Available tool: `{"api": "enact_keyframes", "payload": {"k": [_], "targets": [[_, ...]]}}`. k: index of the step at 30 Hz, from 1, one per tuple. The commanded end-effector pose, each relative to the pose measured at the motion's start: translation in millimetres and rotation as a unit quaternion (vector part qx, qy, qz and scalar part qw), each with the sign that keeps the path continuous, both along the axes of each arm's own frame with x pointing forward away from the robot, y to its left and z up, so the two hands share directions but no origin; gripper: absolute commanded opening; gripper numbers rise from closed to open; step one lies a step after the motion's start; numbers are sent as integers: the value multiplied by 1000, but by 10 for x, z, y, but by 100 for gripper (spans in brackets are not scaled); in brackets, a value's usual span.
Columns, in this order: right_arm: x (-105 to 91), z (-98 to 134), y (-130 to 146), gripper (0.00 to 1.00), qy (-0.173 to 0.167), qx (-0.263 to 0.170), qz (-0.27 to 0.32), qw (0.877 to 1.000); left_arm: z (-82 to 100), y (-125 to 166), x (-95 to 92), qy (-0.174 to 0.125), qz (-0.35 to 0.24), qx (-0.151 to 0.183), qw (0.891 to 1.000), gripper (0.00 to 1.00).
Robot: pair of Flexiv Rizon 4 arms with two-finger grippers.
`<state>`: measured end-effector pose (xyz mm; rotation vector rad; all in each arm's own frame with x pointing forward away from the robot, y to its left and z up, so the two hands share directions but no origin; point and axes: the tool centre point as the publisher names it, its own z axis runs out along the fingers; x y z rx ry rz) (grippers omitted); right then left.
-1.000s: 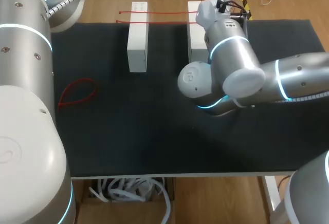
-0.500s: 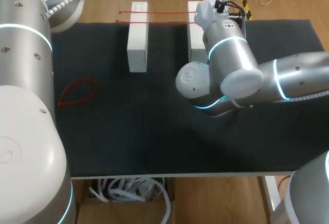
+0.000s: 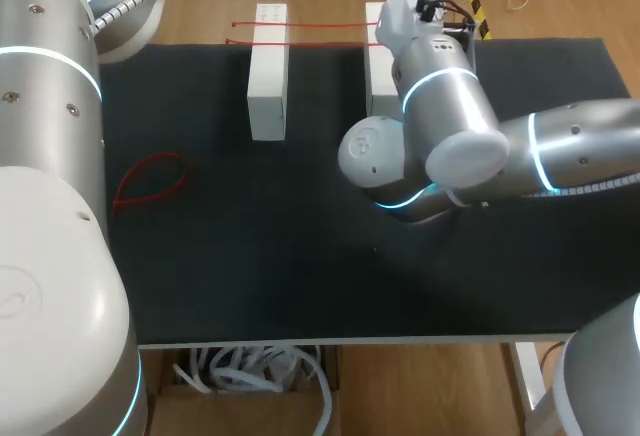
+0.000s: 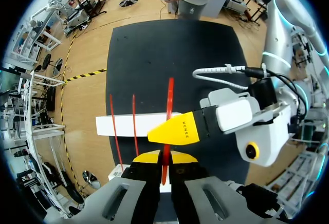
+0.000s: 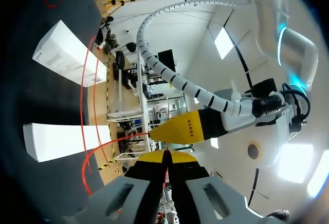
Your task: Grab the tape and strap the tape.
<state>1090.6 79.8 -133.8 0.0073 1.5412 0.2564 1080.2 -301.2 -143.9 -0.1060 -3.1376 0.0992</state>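
Starting at the near edge of the table, what lies there?

The black mat (image 3: pixel 250 276), which covers the table from near to far. My left arm (image 3: pixel 50 156) fills the left side above it.

And a little farther in?

A red loop (image 3: pixel 150 181) of tape lies flat on the mat at the left, well apart from everything else. Right of the middle, my right arm (image 3: pixel 470 146) comes in from the right and bends toward the far edge.

What stands at the far side?

Two white blocks, side by side with a gap between them. The left block (image 3: pixel 267 76) is in plain sight, while the right block (image 3: pixel 375 66) is partly covered by the right arm. Two strung tapes (image 3: pixel 320 25) run left to right across their far ends, one just nearer than the other.

Where are the grippers?

Both are at the far side by the right block, close together. From above, their yellow tips show just past the right arm's wrist. The left gripper (image 4: pixel 164 158) is clenched on the held tape (image 4: pixel 169 106), a thin red strand running on ahead from between its yellow tips. The right gripper (image 5: pixel 164 157) is pinched on the same strand, and one of its fingers (image 4: pixel 175 130) sits just ahead of the left gripper's tips, right at the tape.

Does that strand reach the blocks?

It bows out toward the end of one block. I cannot tell whether it touches.
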Motion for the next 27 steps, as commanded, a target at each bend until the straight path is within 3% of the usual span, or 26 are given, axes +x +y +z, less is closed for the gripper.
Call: {"api": "enact_keyframes", "payload": {"k": [1, 25, 26, 27], "targets": [[0, 15, 23, 0, 3, -1, 0, 1000, 6, -3, 3, 1, 0, 1, 1000, 0], [15, -30, -26, 0, 20, 7, -3, 1000, 6, -3, 3, 1, 0, 1, 1000, 0], [14, -32, -26, 1, 20, 8, -3, 1000, 6, -3, 3, 1, 0, 1, 1000, 0], [14, -33, -26, 10, 20, 8, -2, 1000, 6, -3, 3, 1, 0, 1, 1000, 0]]}}
